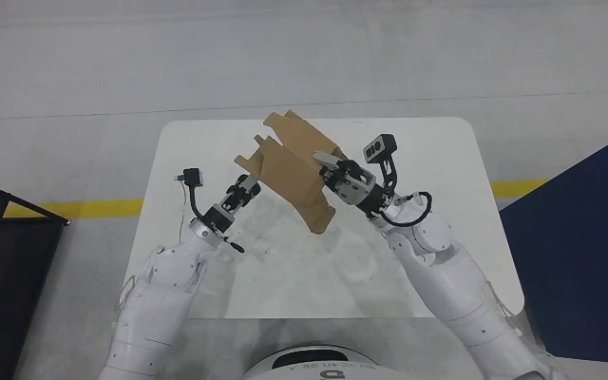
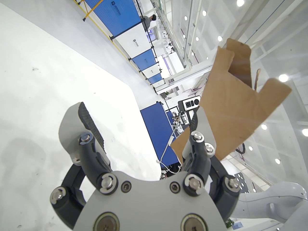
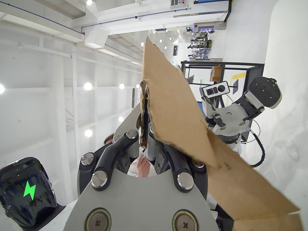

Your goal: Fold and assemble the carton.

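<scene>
A flat brown carton (image 1: pixel 296 169) with notched flaps hangs tilted above the white table (image 1: pixel 285 275), between my two grippers. My right gripper (image 1: pixel 329 164) is shut on one of the carton's long edges; in the right wrist view the torn cardboard edge (image 3: pixel 145 102) sits pinched in the right gripper (image 3: pixel 144 127). My left gripper (image 1: pixel 249 187) is at the carton's opposite side and stands wide open (image 2: pixel 140 117). One of its fingers (image 2: pixel 200 123) rests against the carton's face (image 2: pixel 235 106), and nothing is between the jaws.
The table's bare surface (image 2: pixel 48 78) spreads below and toward me. A black frame (image 1: pixel 24 214) stands off the table's left side and a blue panel (image 1: pixel 570 247) off its right. A yellow floor line (image 1: pixel 95 206) runs under the table.
</scene>
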{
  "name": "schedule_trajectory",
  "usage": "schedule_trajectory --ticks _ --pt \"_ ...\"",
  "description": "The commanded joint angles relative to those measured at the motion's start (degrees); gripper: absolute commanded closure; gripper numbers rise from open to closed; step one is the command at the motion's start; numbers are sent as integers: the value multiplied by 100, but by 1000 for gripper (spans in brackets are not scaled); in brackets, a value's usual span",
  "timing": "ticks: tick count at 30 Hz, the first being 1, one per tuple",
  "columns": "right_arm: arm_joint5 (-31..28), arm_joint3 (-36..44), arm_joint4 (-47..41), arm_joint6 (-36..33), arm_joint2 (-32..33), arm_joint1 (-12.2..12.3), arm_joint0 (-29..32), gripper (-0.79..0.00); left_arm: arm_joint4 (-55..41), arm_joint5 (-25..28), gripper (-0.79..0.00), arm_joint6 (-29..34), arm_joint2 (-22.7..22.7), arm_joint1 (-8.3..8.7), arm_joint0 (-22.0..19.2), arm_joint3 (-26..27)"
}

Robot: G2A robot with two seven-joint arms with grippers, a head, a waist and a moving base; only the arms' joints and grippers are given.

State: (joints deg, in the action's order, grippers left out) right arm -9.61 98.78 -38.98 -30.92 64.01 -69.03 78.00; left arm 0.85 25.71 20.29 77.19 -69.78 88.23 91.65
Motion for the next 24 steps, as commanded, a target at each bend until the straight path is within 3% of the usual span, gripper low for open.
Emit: schedule_trajectory --ticks 1,6,13,24 --pt "0 0 1 -1 0 0 0 0 0 1 -785 1 -2 0 -1 0" --pt "0 29 -95 45 -7 -9 30 0 0 1 -785 1 -2 0 -1 0" --pt "261 -63 -2176 -634 28 -94 202 0 0 1 -785 1 -2 0 -1 0" --pt "393 -128 -1649 -1008 141 -51 471 0 -340 -71 -785 -163 -15 -22 1 269"
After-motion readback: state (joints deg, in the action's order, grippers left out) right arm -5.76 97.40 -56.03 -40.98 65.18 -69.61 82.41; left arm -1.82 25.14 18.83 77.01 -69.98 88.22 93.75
